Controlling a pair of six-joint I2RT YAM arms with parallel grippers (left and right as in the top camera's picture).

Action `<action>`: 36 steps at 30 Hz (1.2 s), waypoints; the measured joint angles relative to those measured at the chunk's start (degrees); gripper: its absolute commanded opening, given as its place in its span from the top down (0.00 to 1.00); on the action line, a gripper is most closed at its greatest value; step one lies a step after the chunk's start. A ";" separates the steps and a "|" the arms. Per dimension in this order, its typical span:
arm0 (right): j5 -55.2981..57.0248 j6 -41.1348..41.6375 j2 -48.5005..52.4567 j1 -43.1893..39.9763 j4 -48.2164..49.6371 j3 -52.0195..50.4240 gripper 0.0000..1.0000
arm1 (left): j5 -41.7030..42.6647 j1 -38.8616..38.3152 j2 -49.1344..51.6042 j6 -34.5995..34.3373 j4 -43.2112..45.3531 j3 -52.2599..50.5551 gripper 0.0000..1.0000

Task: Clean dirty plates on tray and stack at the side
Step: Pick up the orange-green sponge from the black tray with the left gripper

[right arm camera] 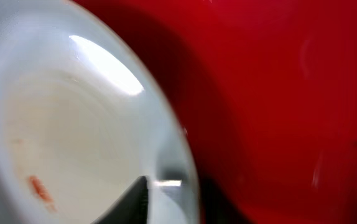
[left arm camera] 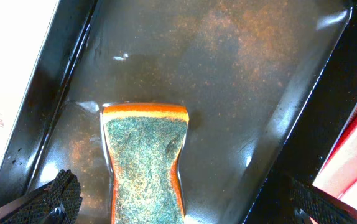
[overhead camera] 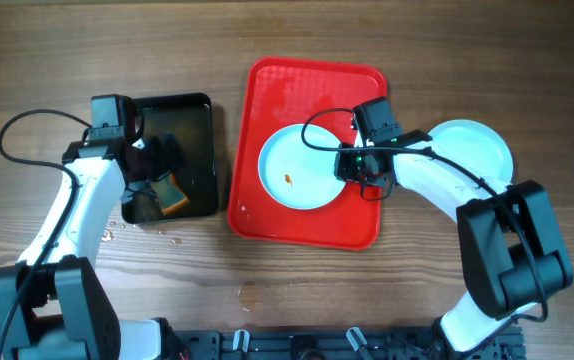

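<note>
Red rectangular plastic tray (overhead camera: 267, 215) lies in the middle of the wooden table (overhead camera: 67, 40), with a smaller black rectangular tray (overhead camera: 195, 125) of water just to its left. One round pale-blue plastic plate (overhead camera: 302, 165) sits on the red tray; a second like plate (overhead camera: 477, 145) rests on the table to the right. The left gripper (left arm camera: 188, 199) hangs over the black tray, jaws wide apart astride an orange, green-faced sponge (left arm camera: 144, 165). The right gripper (overhead camera: 353, 165) is at the first plate's right rim; whether it is clamped I cannot tell. A small orange stain (overhead camera: 288, 180) marks that plate
</note>
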 measured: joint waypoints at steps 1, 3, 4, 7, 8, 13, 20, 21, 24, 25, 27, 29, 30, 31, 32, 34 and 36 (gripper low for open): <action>-0.09 0.13 0.00 0.00 0.79 0.00 0.66 | 0.00 0.00 0.00 0.00 0.04 0.00 0.00; 0.63 -2.08 0.15 -0.13 4.26 -0.37 0.70 | -0.02 0.00 0.00 0.00 0.02 0.00 0.00; 1.11 -4.87 0.42 -0.37 6.51 -0.70 0.70 | 0.00 0.00 0.00 0.00 0.02 0.00 0.00; 2.08 -15.76 1.03 -0.98 10.64 -1.27 0.80 | 0.00 0.00 0.00 0.00 0.02 0.00 0.00; 2.21 -18.71 1.16 -1.09 11.10 -1.27 0.86 | 0.00 0.00 0.00 0.00 0.02 0.00 0.00; 2.58 -28.48 1.36 -1.14 11.50 -1.46 0.96 | 0.00 0.00 0.00 0.00 0.02 0.00 0.00; 2.34 -13.57 0.96 -1.14 3.96 -0.24 0.96 | 0.00 0.00 0.00 0.00 0.02 0.00 0.00; 2.34 -8.74 0.70 -1.14 1.18 0.11 0.96 | 0.00 0.00 0.00 0.00 0.02 0.00 0.00; 2.32 1.31 0.22 -1.14 -1.20 0.11 0.95 | 0.00 0.00 0.00 0.00 0.04 0.00 0.00; 2.32 2.89 0.22 -1.14 -1.22 0.11 0.86 | 0.00 0.00 0.00 0.00 0.02 0.00 0.00; 2.29 5.57 0.22 -1.14 -1.51 0.11 0.65 | 0.00 0.00 0.00 0.00 0.02 0.00 0.00; 2.40 5.81 -0.07 -1.14 -0.81 0.15 0.65 | 0.00 0.00 0.00 0.00 -0.04 0.00 0.00; 2.40 4.81 -0.07 -1.14 -0.13 0.15 0.68 | 0.04 0.00 0.00 0.00 -0.42 0.00 0.00; 2.69 3.63 -0.07 -1.14 0.66 0.13 0.74 | 0.22 0.00 0.00 0.00 -1.03 0.00 0.00; 3.54 1.33 0.00 -1.14 2.10 -0.04 0.82 | 0.61 0.00 0.00 0.00 -1.81 0.00 0.00; 4.72 -3.76 0.24 -1.14 4.35 -0.39 0.89 | 1.62 0.00 0.00 0.00 -2.32 0.00 0.00; 5.51 -9.29 0.55 -1.18 5.73 -0.68 0.96 | 2.64 0.00 0.00 0.00 -2.38 0.00 0.03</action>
